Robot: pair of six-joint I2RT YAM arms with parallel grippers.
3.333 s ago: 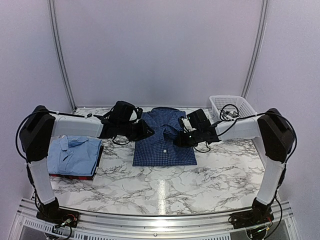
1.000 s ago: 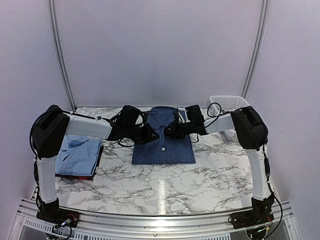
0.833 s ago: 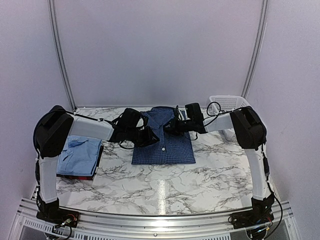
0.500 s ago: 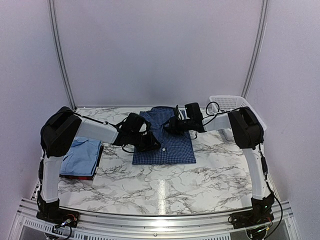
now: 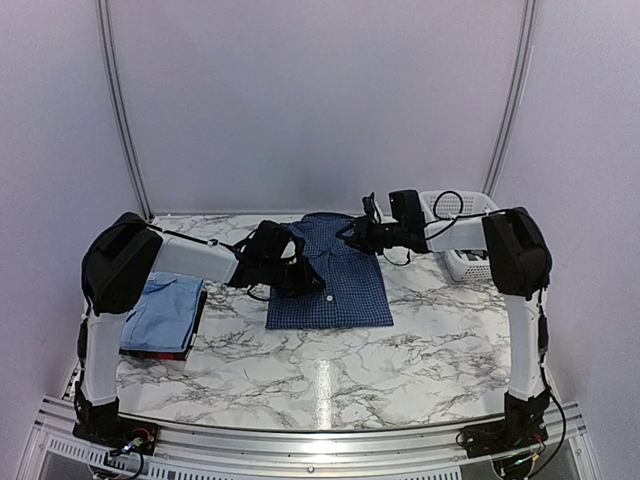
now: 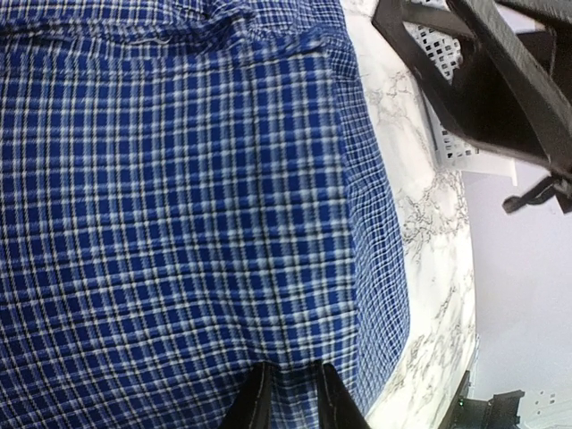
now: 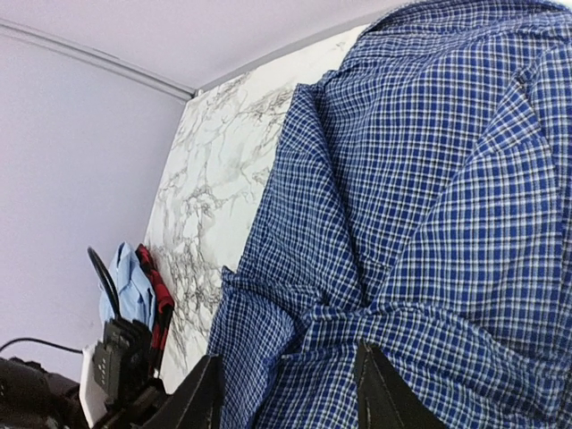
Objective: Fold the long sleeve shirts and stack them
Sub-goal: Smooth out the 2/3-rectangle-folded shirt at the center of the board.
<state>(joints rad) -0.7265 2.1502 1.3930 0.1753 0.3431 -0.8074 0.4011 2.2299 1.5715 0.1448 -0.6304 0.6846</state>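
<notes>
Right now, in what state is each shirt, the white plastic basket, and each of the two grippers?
navy checked button-up shirt: folded, lying flat.
plain light blue shirt: folded, topping the left stack.
dark red shirt: under the light blue one.
white plastic lattice basket: upright, far right.
left gripper: jaws nearly together over navy shirt; grip unclear.
right gripper: open, above the navy shirt.

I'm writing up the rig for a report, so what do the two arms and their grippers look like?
Both the left arm and right arm have white tubular links joined by bulky black joint housings. Loose black cables loop along them. The left gripper and right gripper are black, each with two tapered fingers.
</notes>
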